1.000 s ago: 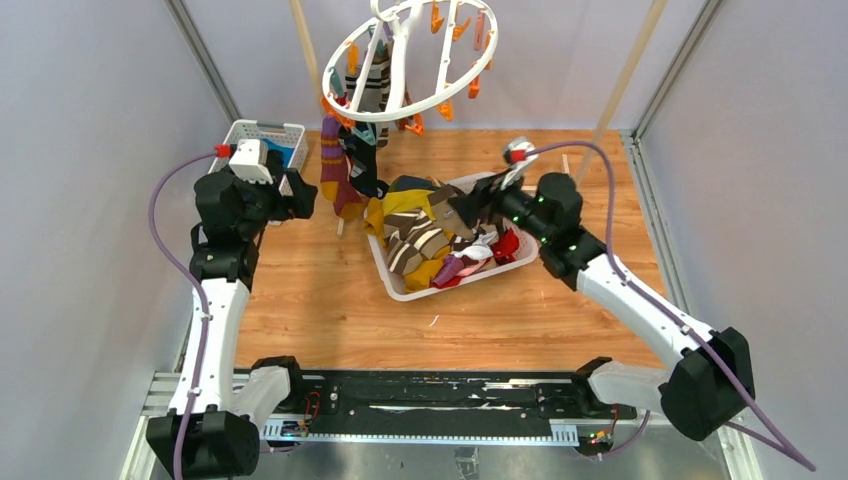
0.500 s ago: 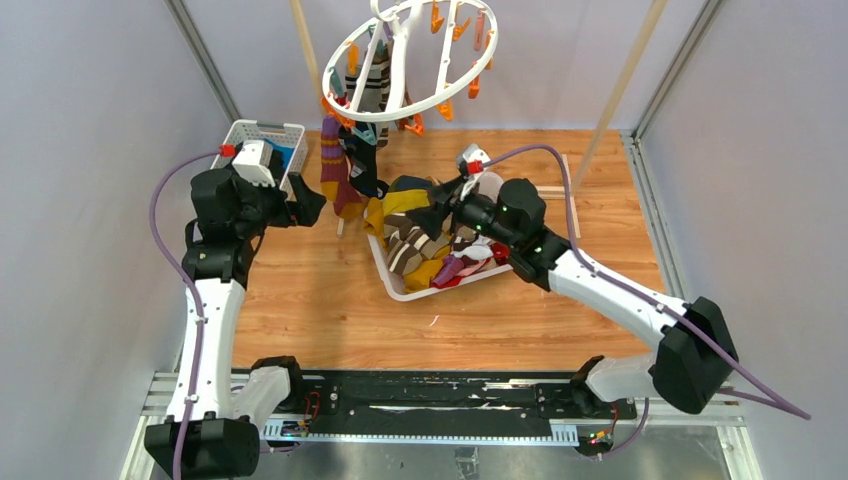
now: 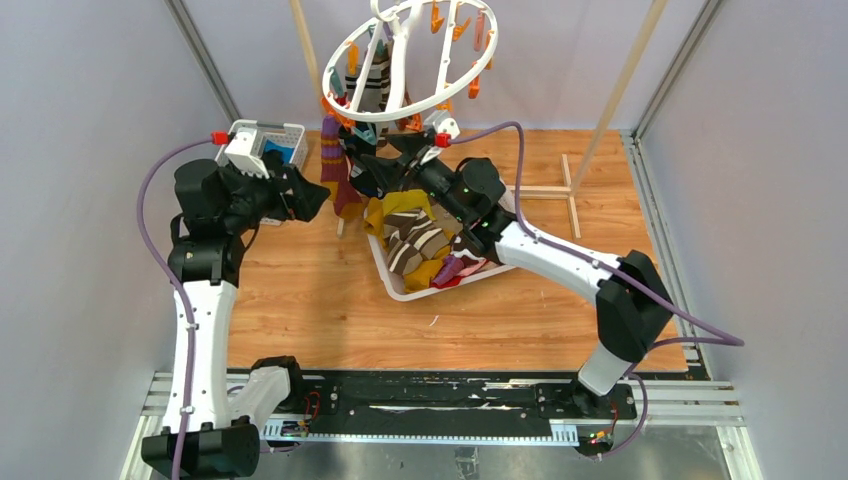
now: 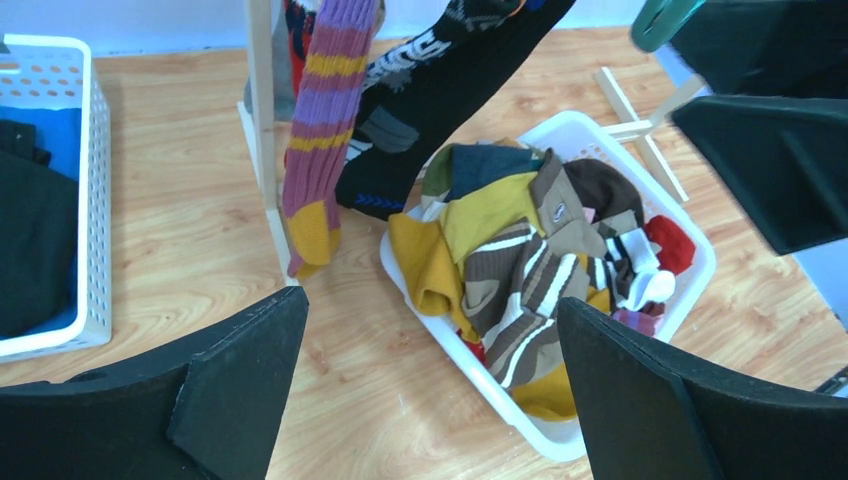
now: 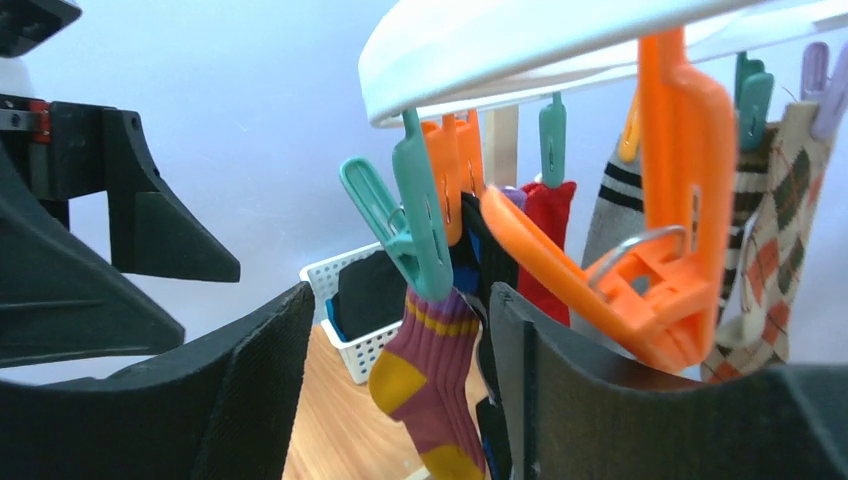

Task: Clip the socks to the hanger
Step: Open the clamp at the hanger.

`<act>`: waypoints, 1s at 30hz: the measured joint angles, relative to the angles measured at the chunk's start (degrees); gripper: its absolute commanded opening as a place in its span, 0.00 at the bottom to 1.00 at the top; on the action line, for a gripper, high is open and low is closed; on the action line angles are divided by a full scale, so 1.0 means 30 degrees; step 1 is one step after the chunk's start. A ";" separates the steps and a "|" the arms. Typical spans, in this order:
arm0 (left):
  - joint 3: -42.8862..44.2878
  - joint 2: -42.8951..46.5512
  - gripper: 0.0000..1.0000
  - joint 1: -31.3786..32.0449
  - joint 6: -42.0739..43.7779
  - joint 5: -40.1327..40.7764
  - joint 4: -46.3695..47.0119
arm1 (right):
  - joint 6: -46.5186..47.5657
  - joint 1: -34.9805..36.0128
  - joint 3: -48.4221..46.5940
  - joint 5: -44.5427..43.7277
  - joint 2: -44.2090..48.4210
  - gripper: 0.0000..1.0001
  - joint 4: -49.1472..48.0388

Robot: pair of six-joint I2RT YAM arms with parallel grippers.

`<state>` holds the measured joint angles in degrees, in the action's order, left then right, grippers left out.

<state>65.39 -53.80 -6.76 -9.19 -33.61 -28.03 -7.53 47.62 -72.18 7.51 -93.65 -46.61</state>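
The hanger [image 3: 447, 100] hangs above the far side of the table, several socks already pegged along its near-left rim, among them a purple-and-mustard striped sock [image 4: 325, 120] held by an orange clip [image 5: 425, 230]. Most of the socks [image 3: 415, 240] lie heaped in the white basket [image 3: 395, 285] just below. The right gripper [image 5: 400, 330] sits right under the ring, jaws parted and empty, with a teal clip and a free orange clip [image 5: 640, 270] close ahead. The left gripper [image 4: 430, 310] hovers beside the hung socks, wide open, holding nothing. With no sock in either gripper, closing here risks pinching the teal clip and dropping its sock – or bumping the ring and setting it swinging, since it hangs free
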 measured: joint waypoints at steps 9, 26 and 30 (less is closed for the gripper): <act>0.1800 -0.0335 1.00 -0.0007 -0.0379 -0.0743 -0.0291 | -0.0750 -0.0226 -0.1282 0.1668 -0.1923 0.69 -0.1574; 0.2222 -0.0991 1.00 -0.0007 -0.0962 -0.1530 -0.0335 | -0.1698 -0.0794 -0.2965 0.2659 -0.3512 0.52 -0.2820; 0.2346 -0.0976 1.00 -0.0007 -0.0962 -0.1617 -0.0350 | -0.2025 -0.0794 -0.3075 0.2885 -0.3803 0.45 -0.2987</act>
<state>72.42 -56.73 -6.79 -12.08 -38.46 -29.08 -13.61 45.23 -81.41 16.16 -105.06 -55.57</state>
